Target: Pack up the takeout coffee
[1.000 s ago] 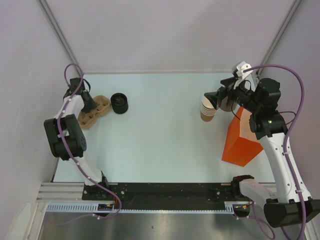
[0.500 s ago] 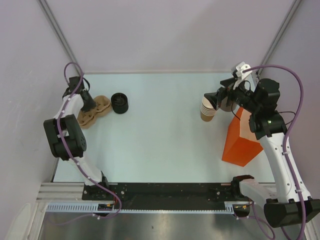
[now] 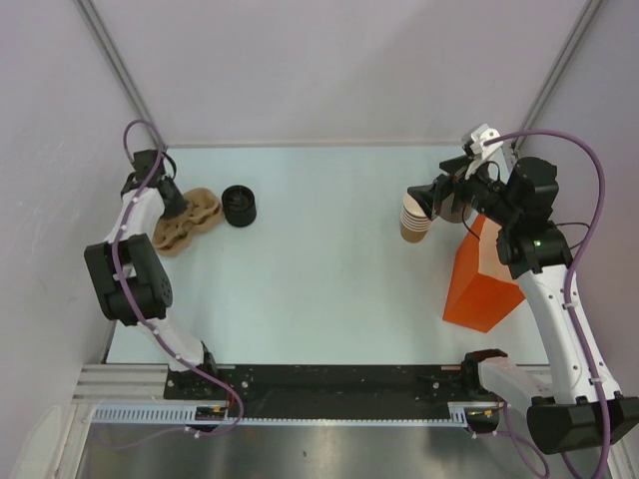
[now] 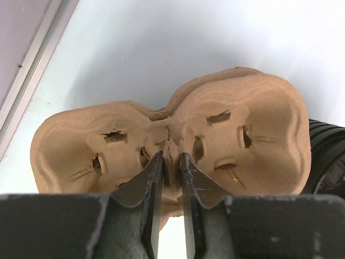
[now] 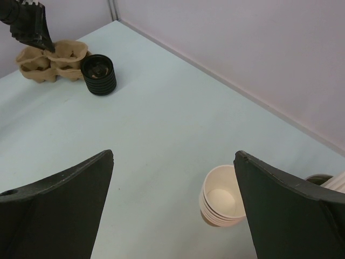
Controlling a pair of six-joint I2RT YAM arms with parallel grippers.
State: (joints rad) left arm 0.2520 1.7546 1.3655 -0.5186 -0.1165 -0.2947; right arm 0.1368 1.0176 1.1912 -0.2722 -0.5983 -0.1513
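Observation:
The takeout coffee as a single cup is out of view. A brown pulp cup carrier (image 3: 192, 222) lies at the far left of the table. My left gripper (image 4: 170, 157) has its thin fingers pinched on the carrier's (image 4: 259, 124) middle ridge, between the two wells. A ribbed black stack of lids (image 3: 239, 205) stands just right of the carrier. My right gripper (image 5: 173, 155) hangs wide open with nothing held, above a stack of tan cups (image 5: 222, 202) at the far right (image 3: 414, 222).
An orange box (image 3: 484, 279) stands near the right edge, in front of the right arm. White sticks (image 5: 337, 181) show at the right wrist view's edge, beside the cups. Grey walls close in the table at the back and both sides.
The left gripper's fingers have closed in on the carrier's middle ridge, and the left arm has shifted slightly. The right arm and the cups have not moved.

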